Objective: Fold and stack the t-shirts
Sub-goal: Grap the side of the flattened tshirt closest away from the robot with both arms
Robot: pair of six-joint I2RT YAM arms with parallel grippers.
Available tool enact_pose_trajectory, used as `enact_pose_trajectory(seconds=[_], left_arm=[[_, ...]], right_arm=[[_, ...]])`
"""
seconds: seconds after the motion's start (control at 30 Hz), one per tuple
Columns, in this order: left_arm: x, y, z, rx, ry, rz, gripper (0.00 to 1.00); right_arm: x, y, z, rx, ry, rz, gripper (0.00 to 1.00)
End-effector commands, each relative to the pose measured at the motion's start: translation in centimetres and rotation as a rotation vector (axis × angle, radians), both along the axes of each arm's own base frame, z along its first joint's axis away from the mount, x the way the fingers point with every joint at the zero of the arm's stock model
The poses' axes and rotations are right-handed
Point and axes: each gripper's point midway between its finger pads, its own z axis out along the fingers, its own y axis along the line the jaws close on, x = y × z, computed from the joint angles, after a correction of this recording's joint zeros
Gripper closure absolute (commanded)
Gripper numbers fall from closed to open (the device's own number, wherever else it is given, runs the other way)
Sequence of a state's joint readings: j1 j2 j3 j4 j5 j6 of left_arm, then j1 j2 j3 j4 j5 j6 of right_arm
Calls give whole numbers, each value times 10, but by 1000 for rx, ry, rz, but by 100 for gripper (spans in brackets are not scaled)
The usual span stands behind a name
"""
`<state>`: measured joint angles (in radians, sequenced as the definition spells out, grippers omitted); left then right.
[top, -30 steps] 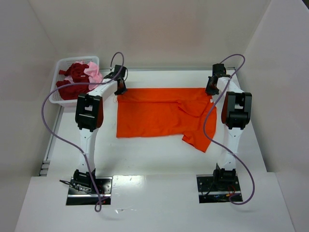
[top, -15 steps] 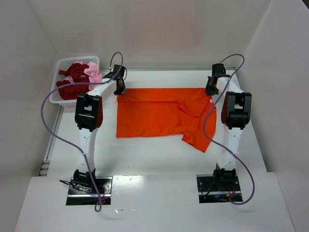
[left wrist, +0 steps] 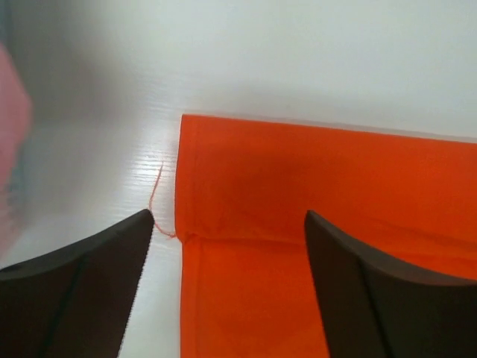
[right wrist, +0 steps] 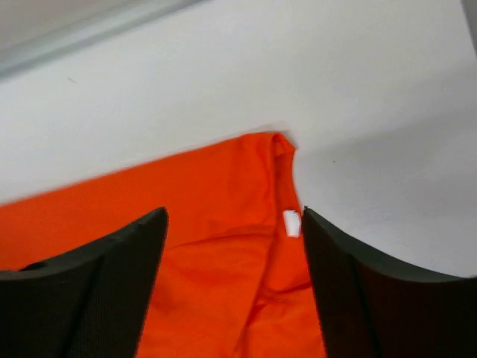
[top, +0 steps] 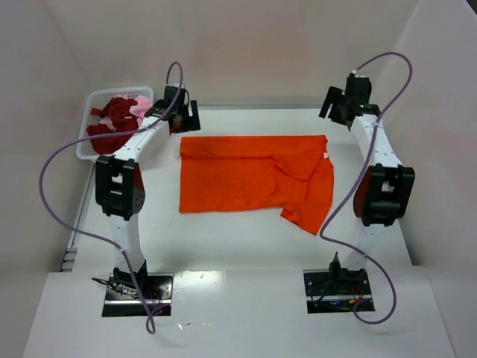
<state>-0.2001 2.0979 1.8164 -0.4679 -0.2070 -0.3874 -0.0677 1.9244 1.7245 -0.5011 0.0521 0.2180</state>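
The bright orange t-shirt lies spread flat in the middle of the table, one sleeve sticking out at its near right. My left gripper hovers open just above its far left corner, holding nothing. My right gripper hovers open above the far right corner, where a small white label shows. In both wrist views the jaws stand wide apart with the cloth lying free below them. More t-shirts, dark red and pale pink, sit crumpled in the basket.
The white mesh basket stands at the far left corner, close to the left gripper. White walls enclose the table at the back and on both sides. Purple cables loop from each arm.
Both grippers have opened and let go of the orange t-shirt's far corners, then lifted away toward the back. Both arms' elbows have swung outward. The shirt stays flat.
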Motion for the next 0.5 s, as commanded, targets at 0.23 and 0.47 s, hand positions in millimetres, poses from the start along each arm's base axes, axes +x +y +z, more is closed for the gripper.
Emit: enact_pose_trajectory(seconds=[0.23, 0.47], left_arm=[[-75, -5, 116, -146, -203, -32, 0], [-143, -18, 101, -262, -178, -94, 0]], right_arm=[[-85, 19, 49, 140, -113, -82, 0], [-158, 26, 24, 188, -28, -127, 0]])
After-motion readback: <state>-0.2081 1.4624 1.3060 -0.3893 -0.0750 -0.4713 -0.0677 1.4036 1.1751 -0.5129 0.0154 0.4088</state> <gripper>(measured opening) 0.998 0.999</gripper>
